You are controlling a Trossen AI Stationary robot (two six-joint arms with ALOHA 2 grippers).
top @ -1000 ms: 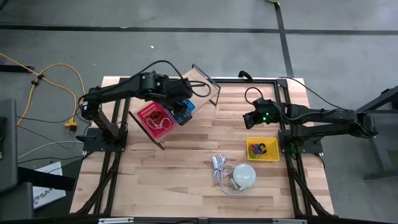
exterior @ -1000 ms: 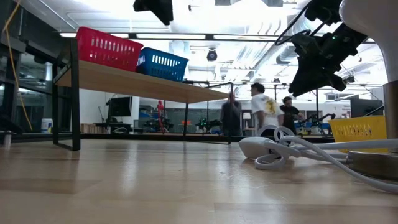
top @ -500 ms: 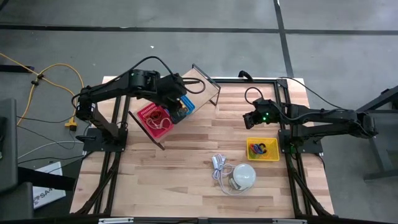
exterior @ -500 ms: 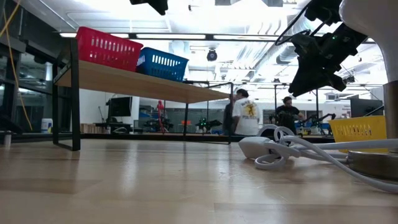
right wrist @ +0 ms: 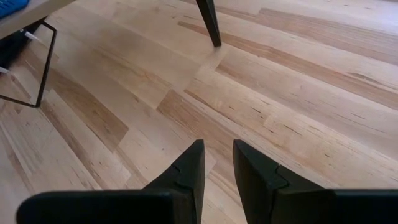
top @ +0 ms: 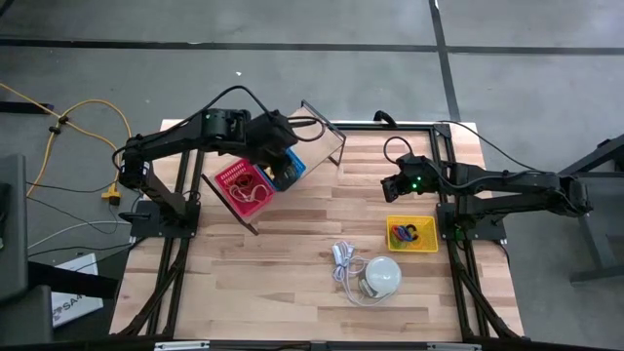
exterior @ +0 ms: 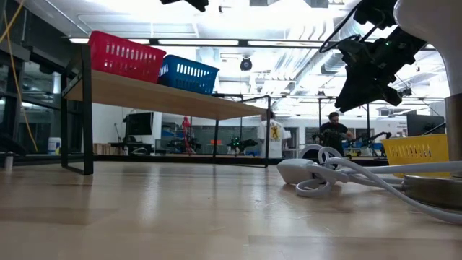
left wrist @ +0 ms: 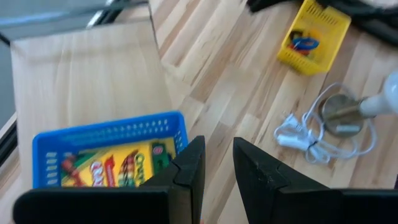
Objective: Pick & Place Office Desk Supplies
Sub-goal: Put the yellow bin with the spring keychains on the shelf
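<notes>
A raised shelf [top: 317, 136] stands at the table's [top: 292, 263] far left. On it sit two baskets side by side: one [top: 242, 188] to the left, the other [top: 289, 168] to its right holding printed packets [left wrist: 112, 163]. The left gripper [top: 276, 161] hangs over the right one. A third basket [top: 410, 234] with small pieces in it lies on the table's right side; the right gripper [top: 390, 183] hangs just beyond it. A dome [top: 382, 276] with its cord [top: 343, 263] lies near the front, left of that basket.
</notes>
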